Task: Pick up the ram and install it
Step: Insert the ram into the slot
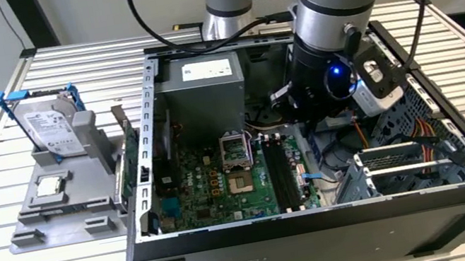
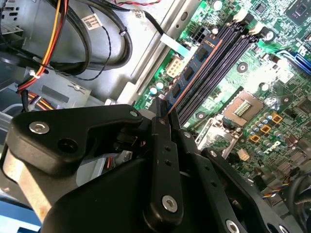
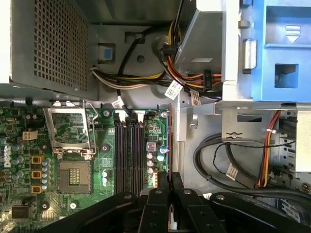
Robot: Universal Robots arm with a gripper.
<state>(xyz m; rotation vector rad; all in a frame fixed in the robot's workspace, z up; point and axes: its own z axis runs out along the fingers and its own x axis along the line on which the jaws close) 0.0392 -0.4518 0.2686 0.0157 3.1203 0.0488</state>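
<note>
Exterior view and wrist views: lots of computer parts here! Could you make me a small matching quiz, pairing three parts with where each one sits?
Things:
1. hard drive
2. processor chip
3. ram

Places:
A. in the air beside the black motherboard slots inside the case, held in the gripper
B. standing upright in the grey holder outside the case
C. lying flat on the grey holder

Pairs: 1-B, 2-C, 3-A
</note>
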